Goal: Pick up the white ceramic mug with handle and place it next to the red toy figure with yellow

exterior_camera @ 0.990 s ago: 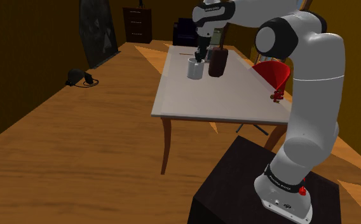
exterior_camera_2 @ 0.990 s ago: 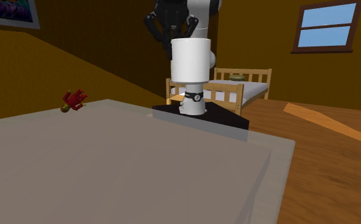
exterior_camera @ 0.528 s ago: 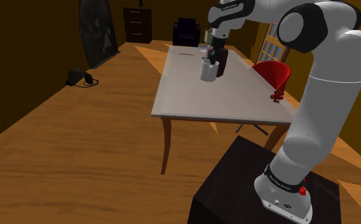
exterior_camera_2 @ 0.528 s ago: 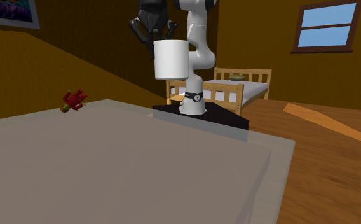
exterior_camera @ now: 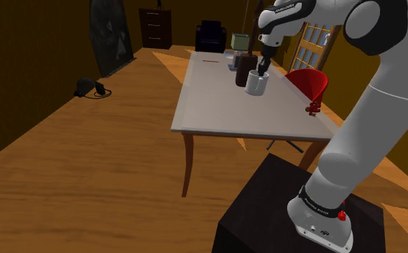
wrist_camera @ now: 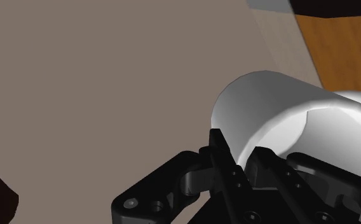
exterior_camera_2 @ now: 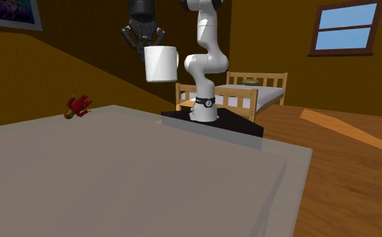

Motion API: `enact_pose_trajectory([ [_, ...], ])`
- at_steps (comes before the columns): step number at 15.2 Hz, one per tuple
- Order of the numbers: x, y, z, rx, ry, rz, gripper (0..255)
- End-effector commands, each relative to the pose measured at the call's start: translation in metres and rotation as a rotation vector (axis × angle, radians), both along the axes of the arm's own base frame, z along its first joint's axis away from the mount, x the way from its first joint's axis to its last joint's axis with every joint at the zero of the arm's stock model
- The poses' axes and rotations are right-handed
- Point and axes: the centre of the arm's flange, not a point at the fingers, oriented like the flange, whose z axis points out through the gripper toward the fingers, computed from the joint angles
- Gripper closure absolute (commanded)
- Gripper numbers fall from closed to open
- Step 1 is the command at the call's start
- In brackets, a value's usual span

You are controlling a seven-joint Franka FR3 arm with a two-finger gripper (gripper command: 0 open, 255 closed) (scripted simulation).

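Shoulder view: within the last second we saw the mug [exterior_camera: 256, 83] cross from the left of the dark jar [exterior_camera: 242, 75] to its right. It hung clear of the tabletop [exterior_camera: 213, 108]. The jaws were closed on the mug's rim. In the wrist view one finger [wrist_camera: 218, 153] pressed the outside of the wall, and the other seemed to sit inside the mouth.

Second exterior view: the mug [exterior_camera_2: 160, 64] had slid leftward, high above the tabletop, with the arm [exterior_camera_2: 203, 60] swinging along behind it.

The red and yellow toy [exterior_camera_2: 79, 106] lay at the far edge, still well apart from the mug. In the shoulder view the toy [exterior_camera: 312, 108] sat near the right-hand edge, below a red chair [exterior_camera: 309, 80].

We judged the lift done and the carry about halfway. What remained was more travel toward the toy, a descent beside it, then release. The chair close by looked like the likeliest thing to clip on the way down.
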Motion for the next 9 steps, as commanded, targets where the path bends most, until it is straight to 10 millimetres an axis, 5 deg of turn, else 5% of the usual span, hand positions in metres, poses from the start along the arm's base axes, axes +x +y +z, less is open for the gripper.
enact_pose_trajectory([
  [1,-0.025,-0.007,0.000,0.001,0.000,0.002,255],
  [9,-0.123,-0.048,0.001,0.001,0.000,0.002,255],
])
